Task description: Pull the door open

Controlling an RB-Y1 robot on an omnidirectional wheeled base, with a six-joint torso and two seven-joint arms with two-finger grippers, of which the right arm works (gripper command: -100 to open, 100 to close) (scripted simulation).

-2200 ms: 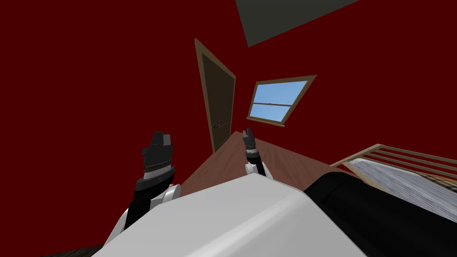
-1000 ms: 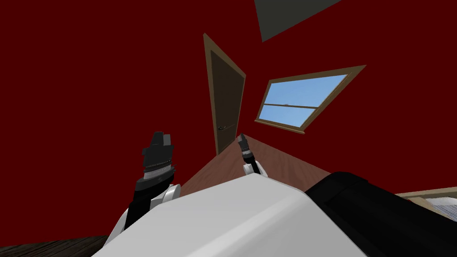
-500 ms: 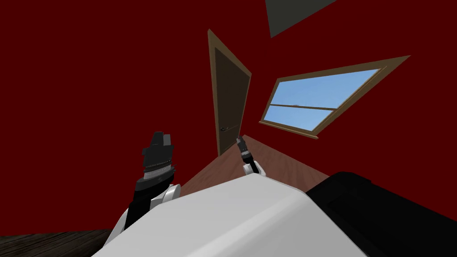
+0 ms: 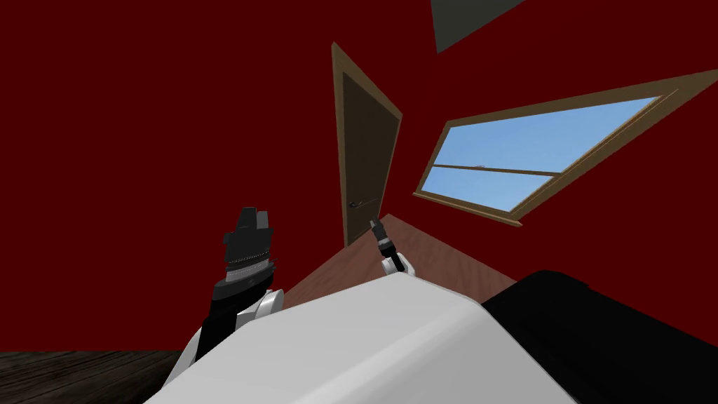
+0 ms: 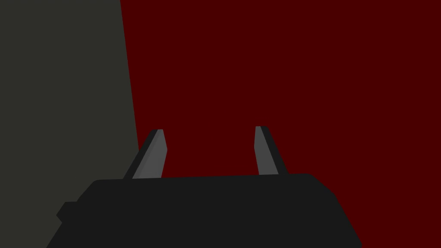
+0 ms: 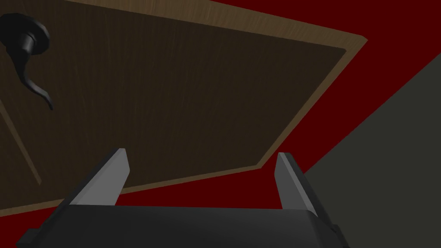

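Door (image 4: 368, 154): dark brown, closed in tan frame (image 6: 301, 32), red wall (image 4: 140, 140) | lever handle (image 6: 23, 34): black, apart from right gripper (image 6: 202, 153), fingers spread, empty | left gripper (image 5: 209, 129): raised, fingers spread, empty

Dark red wall (image 4: 140, 126) spreading wide. Wood-framed window (image 4: 519, 165) sitting in it, showing blue sky. Reddish-brown floor (image 4: 435, 256) running below window. Grey patch (image 4: 466, 17), possibly ceiling, showing above.

Dark wood-grain door (image 6: 172, 99), lighter wood frame (image 6: 258, 23), smooth black handle (image 6: 23, 36), flat matt red wall (image 4: 140, 140)
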